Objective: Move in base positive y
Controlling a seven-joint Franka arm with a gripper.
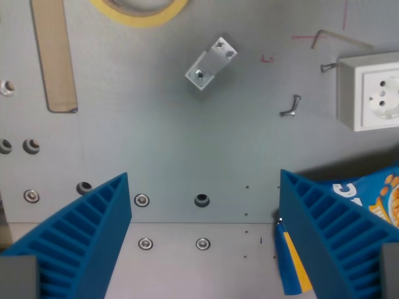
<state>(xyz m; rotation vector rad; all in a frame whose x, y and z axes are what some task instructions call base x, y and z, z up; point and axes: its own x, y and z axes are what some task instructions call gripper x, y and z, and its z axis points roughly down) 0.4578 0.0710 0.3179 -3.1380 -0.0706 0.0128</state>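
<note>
We look straight down from the wrist onto a grey metal table (187,143). Our gripper (206,240) is spread wide, its two blue ribbed fingers (81,233) holding nothing. A blue snack bag (368,199) lies at the table's right edge, partly behind the right finger. A white wall socket (371,90) sits near the upper right corner. A small clear bracket (211,62) rests upper middle, a yellow tape roll (140,11) at the top edge, and a wooden strip (53,56) in the upper left.

Bench (187,143) matt grey metal; tool (202,243) fingers (87,230) ribbed blue plastic; socket (371,90) white plastic; snack bag (374,199) glossy.
</note>
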